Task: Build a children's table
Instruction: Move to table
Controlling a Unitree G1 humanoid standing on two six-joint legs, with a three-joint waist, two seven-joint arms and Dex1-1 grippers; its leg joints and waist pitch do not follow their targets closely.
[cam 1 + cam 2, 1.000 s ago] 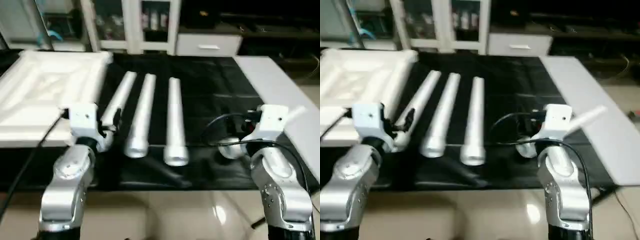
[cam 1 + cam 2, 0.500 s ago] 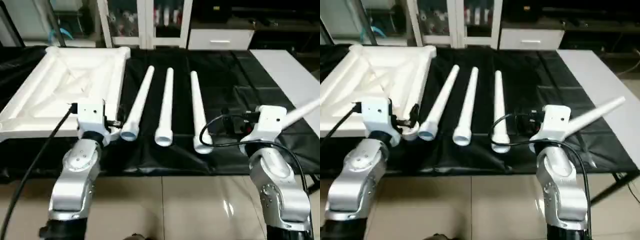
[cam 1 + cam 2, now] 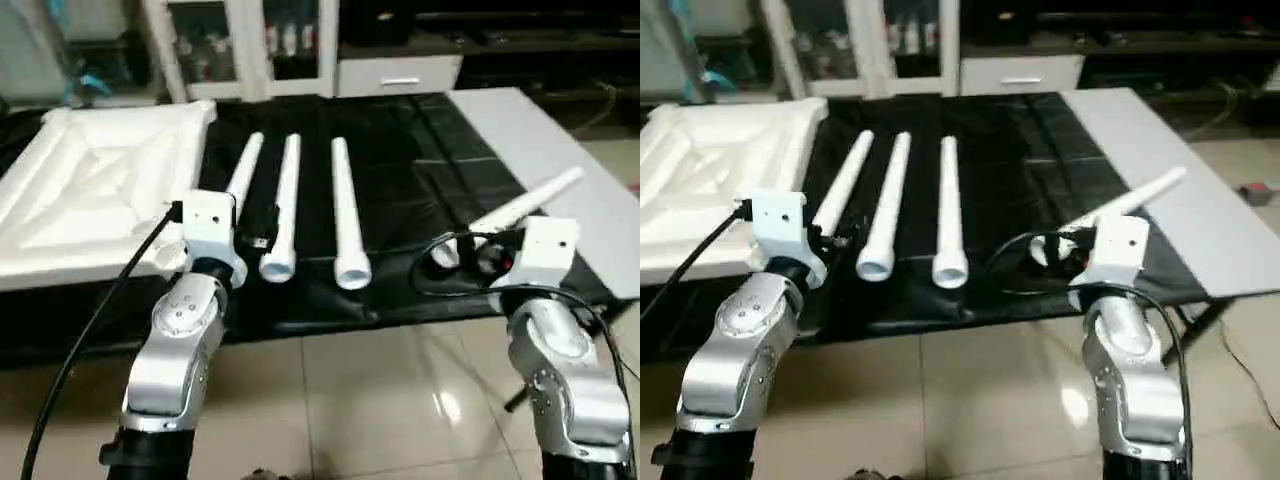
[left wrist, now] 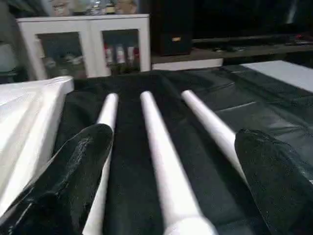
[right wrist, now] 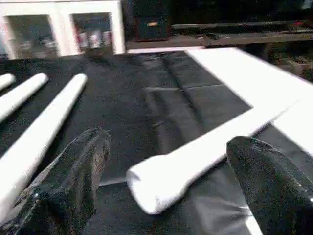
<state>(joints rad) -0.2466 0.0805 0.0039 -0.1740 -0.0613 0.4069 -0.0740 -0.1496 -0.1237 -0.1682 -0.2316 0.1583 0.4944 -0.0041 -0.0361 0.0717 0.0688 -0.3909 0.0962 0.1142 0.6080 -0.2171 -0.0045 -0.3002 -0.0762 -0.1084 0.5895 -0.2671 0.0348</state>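
The children's table lies in parts on a black cloth. Its white top rests ribbed side up at the left. Three white legs lie side by side in the middle, wide ends toward me. A fourth leg lies slanted at the right. My left gripper is open near the front table edge, its fingers spread by the wide end of the leftmost leg. My right gripper is open too. The fourth leg's wide end lies just ahead between its fingers, not gripped.
The black cloth covers the work table. A white board lies along its right side. A white cabinet with glass doors stands behind. Tiled floor lies below the front edge. A black cable hangs from my left wrist.
The whole picture has shifted and tilted, so the camera moved. Both grippers stay open by the front edge. Nothing was picked up or let go.
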